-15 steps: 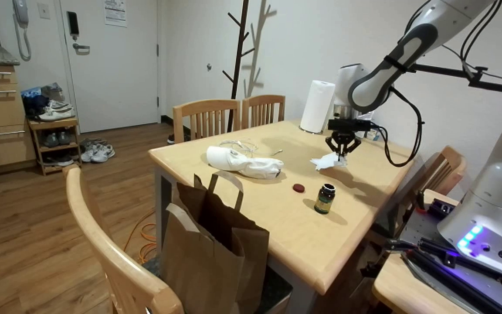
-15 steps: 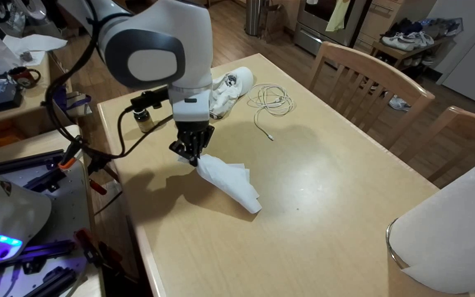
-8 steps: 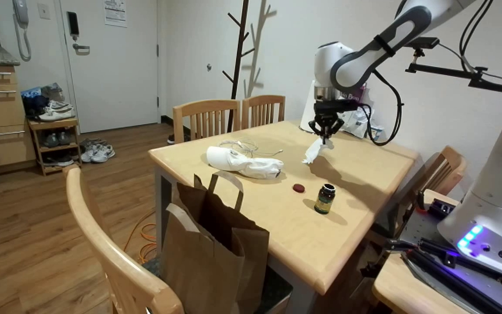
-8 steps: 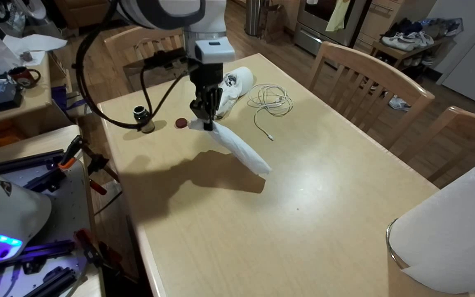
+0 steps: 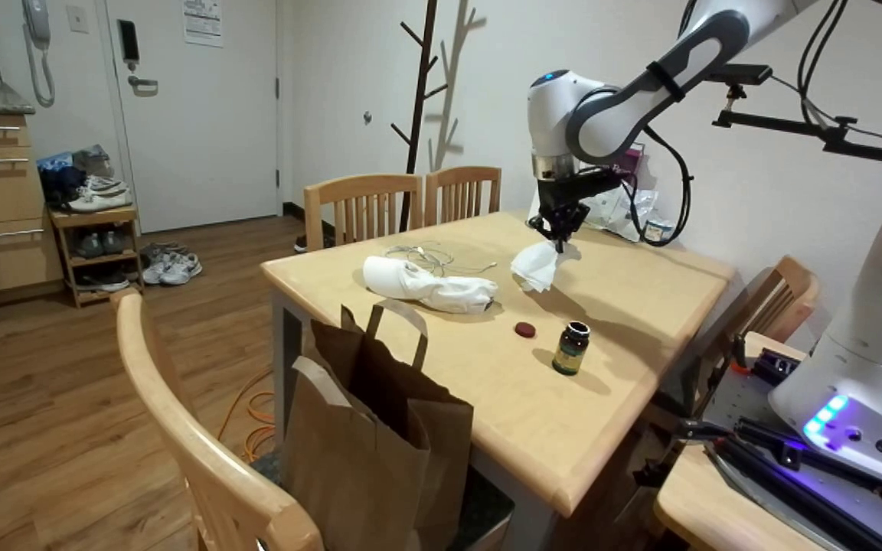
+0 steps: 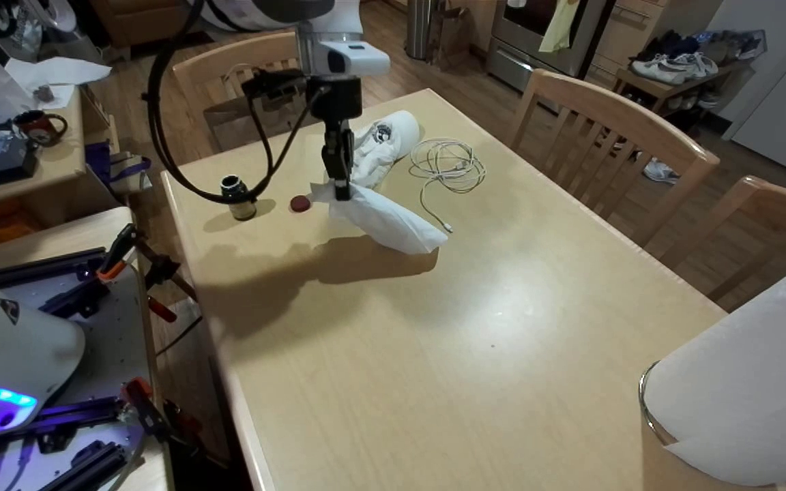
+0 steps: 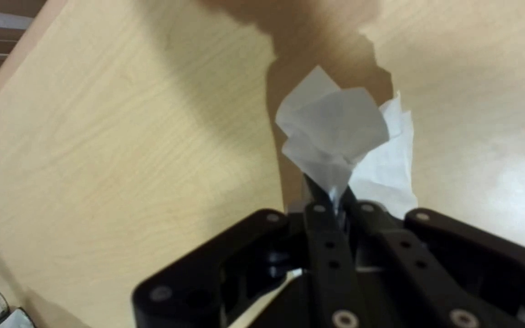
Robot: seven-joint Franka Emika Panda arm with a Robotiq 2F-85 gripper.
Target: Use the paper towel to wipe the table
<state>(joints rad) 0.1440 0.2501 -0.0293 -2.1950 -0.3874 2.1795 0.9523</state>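
Paper towel [image 6: 393, 221] shifted toward white bundle [image 5: 433, 289].
Gripper [image 7: 332, 193] clenched on it; lifted clear of the table, not wiping.

wrist view: close, facing down | both exterior views: oblique, sharing table [image 6: 434, 341]

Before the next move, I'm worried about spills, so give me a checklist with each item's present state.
1. Jaws shut on towel: ok.
2. Towel flat on table: not ok; it hangs pinched from the jaws.
3. Jar upright: ok.
4. Cap on jar: not ok; it lies apart on the table.
5. Jar empty: cannot tell; its inside doesn't show.
6. Cable clear of towel: ok, though its tip lies near.
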